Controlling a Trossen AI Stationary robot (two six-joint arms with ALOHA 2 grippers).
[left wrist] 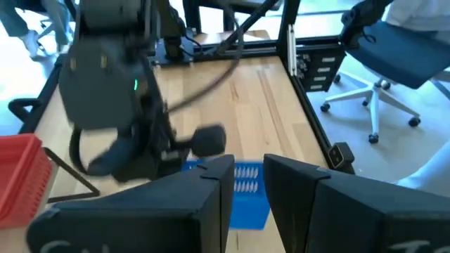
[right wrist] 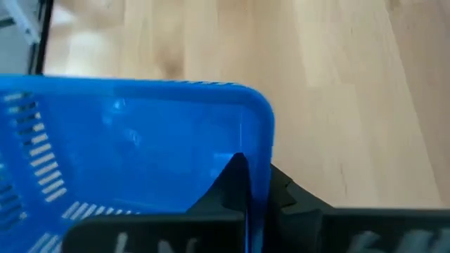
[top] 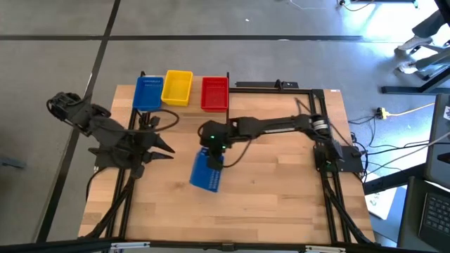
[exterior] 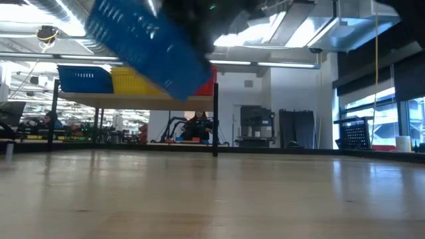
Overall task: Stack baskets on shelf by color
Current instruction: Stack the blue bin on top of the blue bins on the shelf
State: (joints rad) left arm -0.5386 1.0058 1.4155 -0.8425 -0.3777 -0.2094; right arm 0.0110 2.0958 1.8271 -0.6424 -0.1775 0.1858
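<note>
Item: blue rectangular plastic mesh-sided basket (top: 207, 172), carried tilted above table, hung below right gripper (top: 213, 156), which is clamped on thin rim wall. Judged light, stiff, slick; rim grip near corner preferred. Left gripper (top: 167, 149) parted, nothing held, beside.

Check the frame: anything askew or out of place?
Only the blue basket pinched by its wall in the right gripper: it hangs tilted, clear of the table. Baskets on the shelf sit level. Left gripper waits empty.
</note>
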